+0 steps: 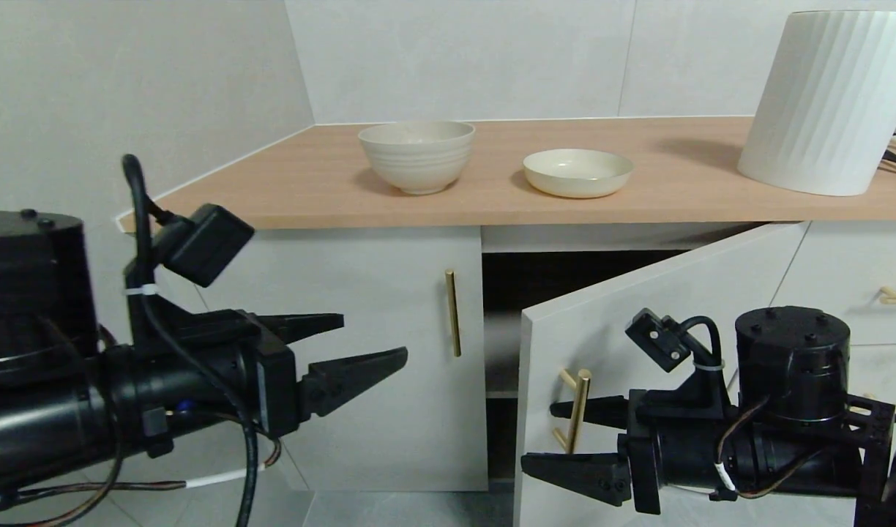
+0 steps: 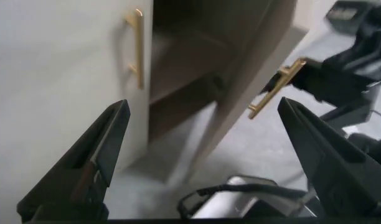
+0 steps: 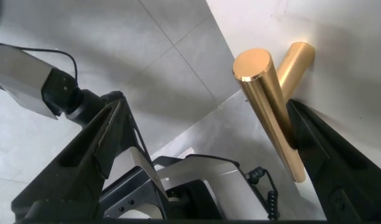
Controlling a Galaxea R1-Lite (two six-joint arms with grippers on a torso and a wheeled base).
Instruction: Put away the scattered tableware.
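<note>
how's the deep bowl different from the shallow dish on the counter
The deep bowl is taller, with steep sides; the shallow dish is low and flared. The deep bowl has faint ridges outside; the shallow dish looks smooth. Both are cream and upright on the counter.

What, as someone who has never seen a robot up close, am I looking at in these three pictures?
It is a two-armed robot. The wide picture is from a camera on its head; the other two are from cameras on its wrists, looking out between the black pincers. The left gripper and right gripper are both open and hold nothing. On the wooden counter stand a deep bowl, a shallow dish and a white ribbed cylinder. Below, one cupboard door is ajar; the right gripper is at its brass handle.
</note>
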